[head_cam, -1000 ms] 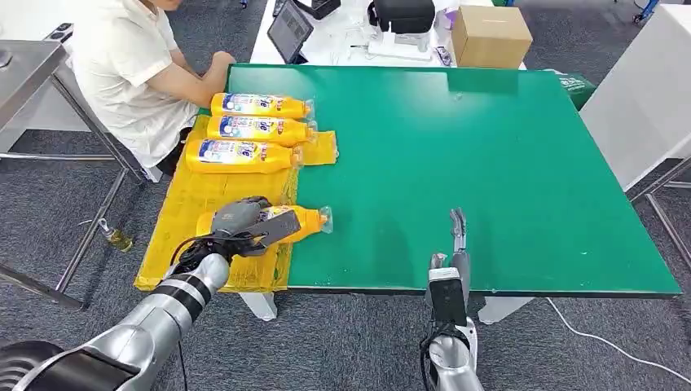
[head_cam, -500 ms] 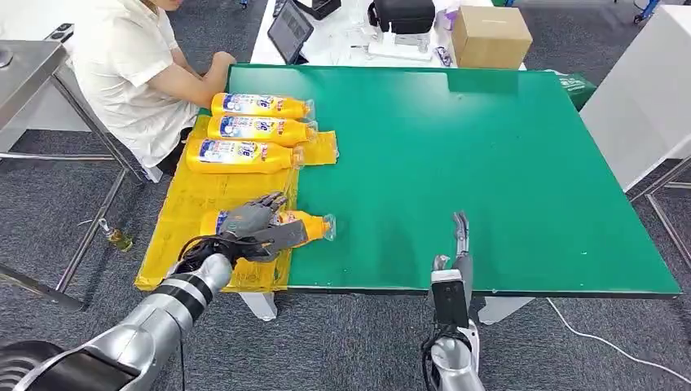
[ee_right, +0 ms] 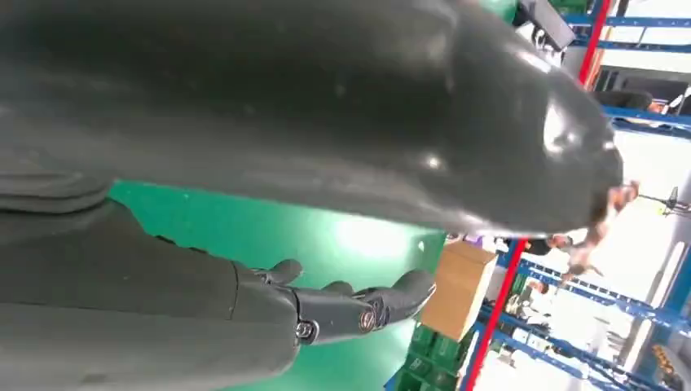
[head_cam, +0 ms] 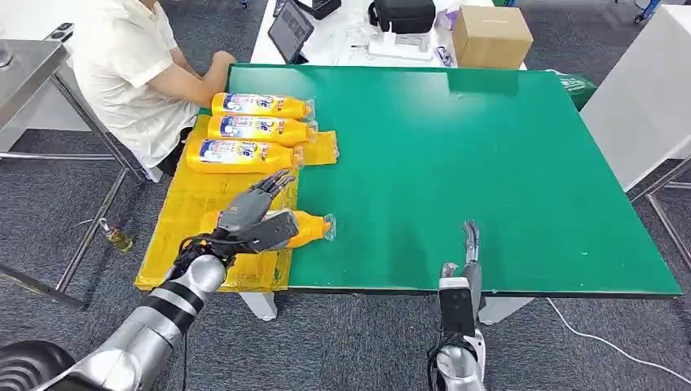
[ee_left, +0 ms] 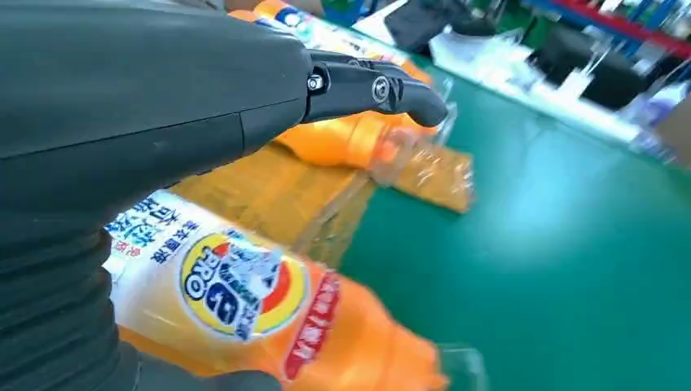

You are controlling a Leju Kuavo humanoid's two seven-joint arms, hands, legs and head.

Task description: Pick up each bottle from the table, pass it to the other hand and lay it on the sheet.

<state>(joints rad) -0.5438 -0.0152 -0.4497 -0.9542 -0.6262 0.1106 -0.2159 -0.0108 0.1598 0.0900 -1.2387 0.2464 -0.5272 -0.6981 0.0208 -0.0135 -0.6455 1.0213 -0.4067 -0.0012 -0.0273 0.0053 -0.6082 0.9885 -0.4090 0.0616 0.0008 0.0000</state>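
Yellow sheet (head_cam: 183, 204) hangs over the green table's (head_cam: 489, 163) left edge. Three orange bottles (head_cam: 244, 129) lie side by side at its far end, next to a seated person (head_cam: 130, 73). A fourth bottle (head_cam: 305, 227) lies nearer, body on the sheet, cap on bare green. The left hand (head_cam: 248, 213) hovers just above it, fingers spread, holding nothing. The right hand (head_cam: 466, 261) hovers at the near edge, fingers straight, empty. No other bottles show on the table, so the task looks nearly finished.
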